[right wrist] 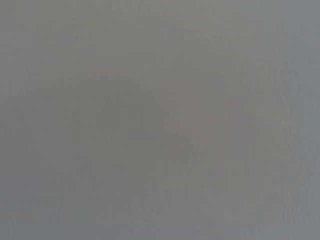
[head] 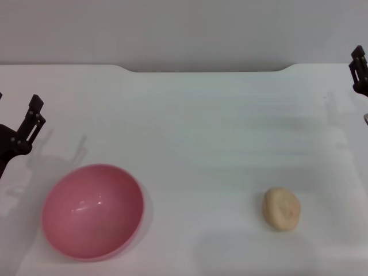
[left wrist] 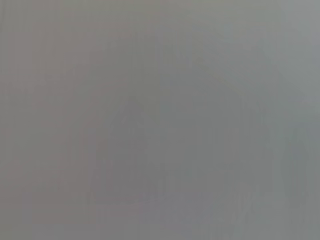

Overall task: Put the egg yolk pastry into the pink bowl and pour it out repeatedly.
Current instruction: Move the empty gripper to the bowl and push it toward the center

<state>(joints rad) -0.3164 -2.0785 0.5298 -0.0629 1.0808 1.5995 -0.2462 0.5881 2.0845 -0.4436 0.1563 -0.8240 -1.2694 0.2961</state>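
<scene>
The pink bowl [head: 92,211] stands upright at the front left of the white table, with nothing inside it. The egg yolk pastry [head: 282,209], a small pale beige ball, lies on the table at the front right, far from the bowl. My left gripper [head: 17,104] hovers at the left edge, behind and left of the bowl, open and holding nothing. My right gripper [head: 359,70] sits at the far right edge, well behind the pastry and partly cut off. Both wrist views show only blank grey.
The white table [head: 201,132] stretches between the bowl and the pastry. Its back edge has a shallow recess in the middle, with a grey wall behind it.
</scene>
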